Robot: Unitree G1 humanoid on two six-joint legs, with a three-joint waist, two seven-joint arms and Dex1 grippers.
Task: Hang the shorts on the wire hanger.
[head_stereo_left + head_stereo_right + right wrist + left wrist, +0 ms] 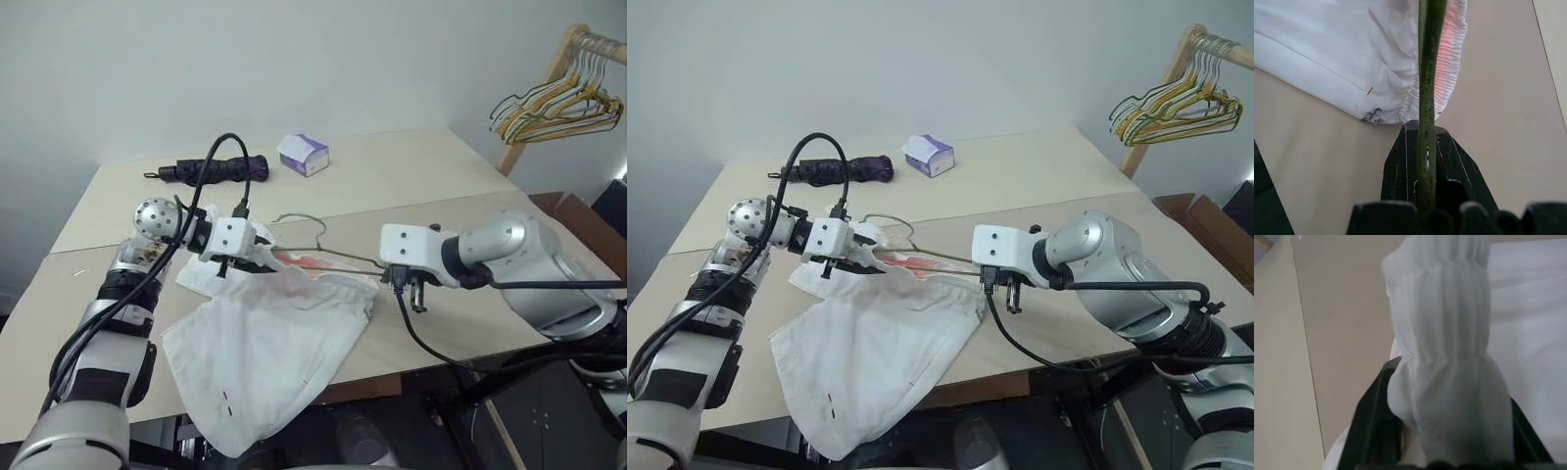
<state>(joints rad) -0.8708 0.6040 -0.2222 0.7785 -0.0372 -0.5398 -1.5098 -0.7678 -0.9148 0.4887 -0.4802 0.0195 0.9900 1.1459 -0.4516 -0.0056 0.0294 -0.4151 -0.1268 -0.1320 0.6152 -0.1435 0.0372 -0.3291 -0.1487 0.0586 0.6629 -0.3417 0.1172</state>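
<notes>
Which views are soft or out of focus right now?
Left wrist view: the shorts bunched between the fingers are soft, too close. Right wrist view: the wire hanger blurs toward the top; cloth and fingers sharp. Both eye views are clear, evenly lit.

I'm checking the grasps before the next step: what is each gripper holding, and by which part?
The right gripper is shut on the wire hanger, on its wire at one end. The left gripper grips the shorts by the gathered waistband.

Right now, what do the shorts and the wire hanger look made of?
The shorts: thin white woven cloth, matte; it drapes, creases, and gathers at the elastic waistband. The wire hanger: thin stiff metal wire, probably coated in dull olive, lightly speckled; it keeps a straight line.
</notes>
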